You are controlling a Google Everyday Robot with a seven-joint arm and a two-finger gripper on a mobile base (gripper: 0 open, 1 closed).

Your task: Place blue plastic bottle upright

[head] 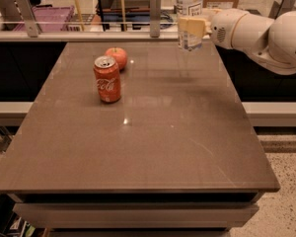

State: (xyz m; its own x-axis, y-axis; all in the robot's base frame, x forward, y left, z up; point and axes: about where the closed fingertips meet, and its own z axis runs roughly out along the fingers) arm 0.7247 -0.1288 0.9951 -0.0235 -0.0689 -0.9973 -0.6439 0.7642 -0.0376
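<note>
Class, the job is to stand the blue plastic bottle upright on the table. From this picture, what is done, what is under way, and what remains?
Done: the gripper is shut on the bottle, which is upright.
In hand: the bottle hangs near the far right edge of the table, seemingly just above it, apart from the can and apple.
Left: lower it onto the table, release, pull away.
</note>
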